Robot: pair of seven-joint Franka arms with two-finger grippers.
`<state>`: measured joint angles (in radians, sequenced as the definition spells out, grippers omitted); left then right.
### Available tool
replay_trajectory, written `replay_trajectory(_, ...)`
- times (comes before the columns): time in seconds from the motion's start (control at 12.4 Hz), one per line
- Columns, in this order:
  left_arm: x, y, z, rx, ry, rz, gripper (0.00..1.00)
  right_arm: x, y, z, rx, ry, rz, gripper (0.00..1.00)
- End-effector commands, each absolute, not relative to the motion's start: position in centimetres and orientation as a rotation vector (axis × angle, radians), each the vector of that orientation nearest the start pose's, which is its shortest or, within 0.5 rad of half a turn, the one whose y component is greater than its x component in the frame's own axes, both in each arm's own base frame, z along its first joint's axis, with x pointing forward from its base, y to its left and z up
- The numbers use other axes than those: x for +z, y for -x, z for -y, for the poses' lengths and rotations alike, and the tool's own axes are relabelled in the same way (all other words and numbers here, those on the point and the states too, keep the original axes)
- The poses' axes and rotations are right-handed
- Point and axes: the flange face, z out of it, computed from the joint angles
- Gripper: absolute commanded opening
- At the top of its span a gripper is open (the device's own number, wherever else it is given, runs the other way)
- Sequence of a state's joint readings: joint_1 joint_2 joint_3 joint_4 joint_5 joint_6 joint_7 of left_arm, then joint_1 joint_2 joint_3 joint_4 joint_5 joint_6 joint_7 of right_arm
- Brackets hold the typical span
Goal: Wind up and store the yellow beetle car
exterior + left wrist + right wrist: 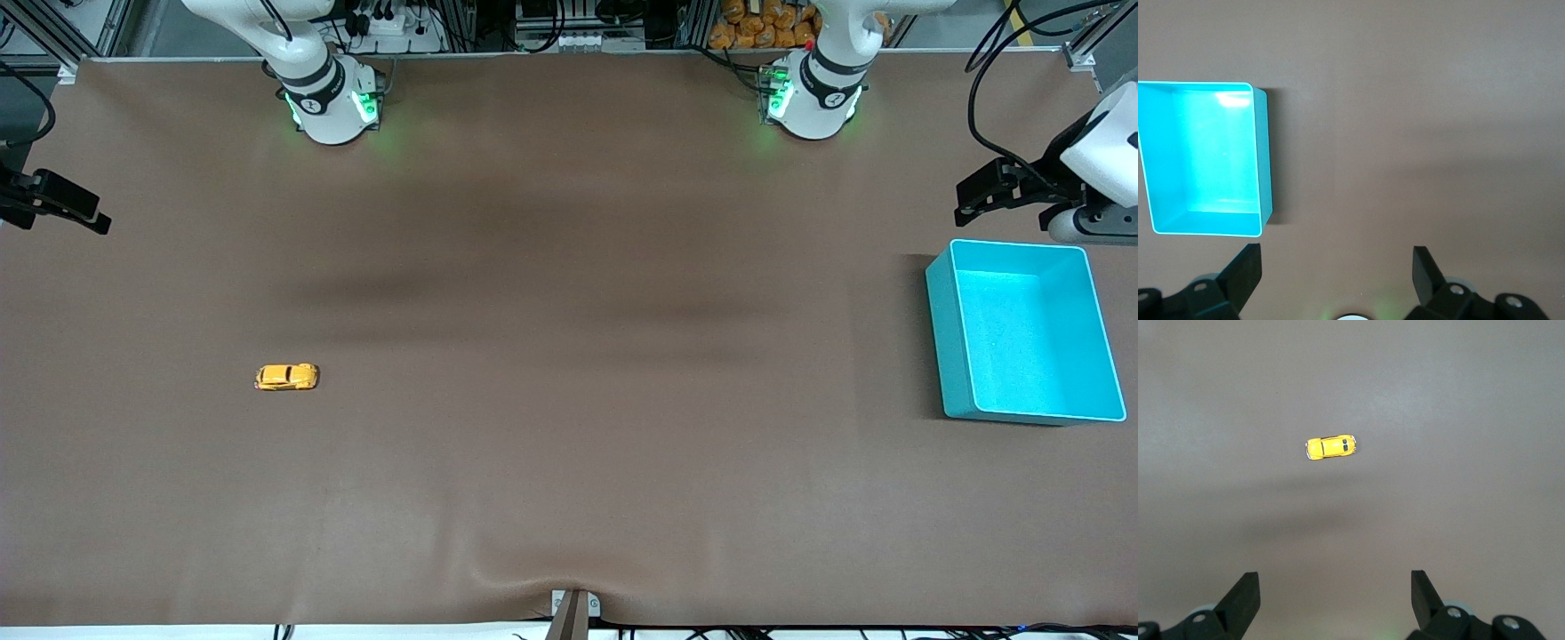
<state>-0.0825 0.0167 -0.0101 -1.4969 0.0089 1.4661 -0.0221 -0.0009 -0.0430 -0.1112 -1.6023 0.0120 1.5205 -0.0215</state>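
Observation:
The yellow beetle car (286, 377) is a tiny glossy toy that sits alone on the brown table toward the right arm's end. It also shows in the right wrist view (1331, 447). The turquoise bin (944, 302) stands empty toward the left arm's end and shows in the left wrist view (1265, 153). My right gripper (62, 206) (1335, 580) is open and empty, up in the air over the table's edge at its own end. My left gripper (978, 197) (1337, 257) is open and empty, up in the air beside the bin's rim.
The brown mat (569, 311) covers the whole table with slight wrinkles. A small metal bracket (573, 609) sits at the table edge nearest the front camera. Both arm bases (333, 102) (809, 102) stand along the edge farthest from that camera.

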Motion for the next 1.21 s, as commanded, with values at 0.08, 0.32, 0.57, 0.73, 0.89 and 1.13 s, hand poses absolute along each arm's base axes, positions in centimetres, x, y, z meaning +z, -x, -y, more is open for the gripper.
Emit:
replay_trajectory(0.08, 64.4, -54.1, 4.8, 0.079, 3.111, -0.135, 1.00, 63.4, -53.2, 4.8, 0.063, 3.134, -0.137, 1.00)
replay_trajectory(0.32, 64.4, -54.1, 4.8, 0.079, 3.111, -0.135, 1.00, 63.4, -53.3, 4.2, 0.065, 3.135, -0.123, 1.00)
replay_trajectory(0.57, 64.5, -54.1, 4.9, 0.077, 3.111, -0.135, 1.00, 63.0, -53.3, 4.3, 0.077, 3.136, -0.108, 1.00)
replay_trajectory(0.73, 64.5, -54.1, 4.9, 0.077, 3.111, -0.133, 1.00, 61.9, -54.0, 3.6, 0.103, 3.136, -0.065, 1.00)
replay_trajectory(0.89, 64.3, -54.1, 4.7, 0.081, 3.111, -0.118, 1.00, 59.8, -55.1, 2.7, 0.147, 3.138, 0.059, 1.00)
replay_trajectory(1.13, 64.3, -54.2, 4.4, 0.081, 3.112, -0.102, 1.00, 54.9, -57.7, 2.5, 0.224, 3.108, 0.366, 1.00)
